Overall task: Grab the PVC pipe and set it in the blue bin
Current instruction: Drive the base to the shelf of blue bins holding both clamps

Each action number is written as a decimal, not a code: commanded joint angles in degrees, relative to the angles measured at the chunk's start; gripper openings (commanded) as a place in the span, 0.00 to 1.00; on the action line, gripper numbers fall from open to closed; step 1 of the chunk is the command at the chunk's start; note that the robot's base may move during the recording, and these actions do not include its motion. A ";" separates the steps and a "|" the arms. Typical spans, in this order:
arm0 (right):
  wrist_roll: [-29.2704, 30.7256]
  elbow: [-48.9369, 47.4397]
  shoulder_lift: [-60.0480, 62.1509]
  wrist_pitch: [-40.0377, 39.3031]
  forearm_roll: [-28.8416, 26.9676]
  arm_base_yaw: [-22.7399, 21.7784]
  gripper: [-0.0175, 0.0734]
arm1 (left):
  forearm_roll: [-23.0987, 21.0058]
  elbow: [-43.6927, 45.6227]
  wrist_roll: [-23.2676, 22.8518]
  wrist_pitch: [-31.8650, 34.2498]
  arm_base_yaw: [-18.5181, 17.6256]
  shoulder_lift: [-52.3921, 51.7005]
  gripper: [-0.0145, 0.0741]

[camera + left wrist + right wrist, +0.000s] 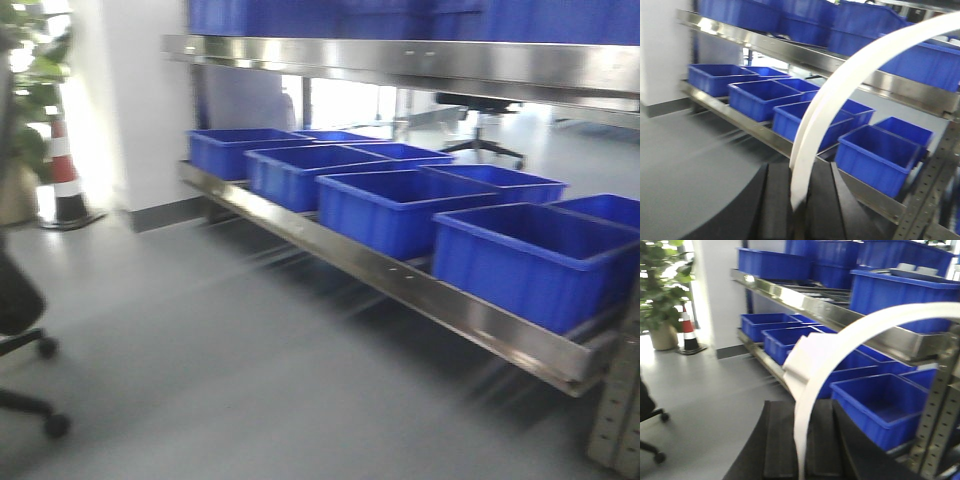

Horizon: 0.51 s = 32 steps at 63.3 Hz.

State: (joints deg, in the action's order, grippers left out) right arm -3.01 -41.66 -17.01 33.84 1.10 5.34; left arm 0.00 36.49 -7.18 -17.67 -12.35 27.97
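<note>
Left wrist view: left gripper (800, 167) jaws narrow, closed on a white curved PVC pipe (842, 82). The pipe's end sits between the dark fingers and the rest arcs up and off the top right of the frame. Right wrist view shows the same kind of thing: right gripper (801, 405) jaws narrow, pinching white pipe that bows up and out to the right. Can't tell whether it is one pipe held at both ends or two pieces. A blurred white patch near the bend in the right view is unclear.

Why held like this, as a guess: the grip is low on the pipe with the bow carried high, so the length clears the steel rack (400, 285) and rides above the blue bins (520, 275) on the way in. The pipe is not over any bin yet, so placing is not done. All frames are smeared, which suggests the base is rolling or turning toward the rack.

View differences:
- The front view shows no arms and no pipe, only the low shelf row of open bins, all looking empty, plus a plant, a traffic cone (65, 170) and an office chair (15, 290) on the left.
- Only the wrist views show the pipe and the grips.
- The wrist views also show the upper shelf with more bins, which the front view crops.
- The right wrist view shows more of the plant (660, 295).
</note>
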 commanded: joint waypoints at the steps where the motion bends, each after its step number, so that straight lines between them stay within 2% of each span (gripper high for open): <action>1: 0.16 -0.46 -0.29 -1.73 0.35 0.01 0.01 | 0.00 0.06 0.04 1.19 0.12 -0.21 0.04; 32: 0.16 -0.46 -0.29 -1.72 0.51 0.01 0.01 | 0.00 0.06 0.04 1.19 0.12 -0.21 0.04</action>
State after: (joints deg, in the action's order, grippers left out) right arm -3.01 -41.66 -17.01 33.84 1.10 5.34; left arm 0.00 36.49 -7.18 -17.67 -12.35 27.97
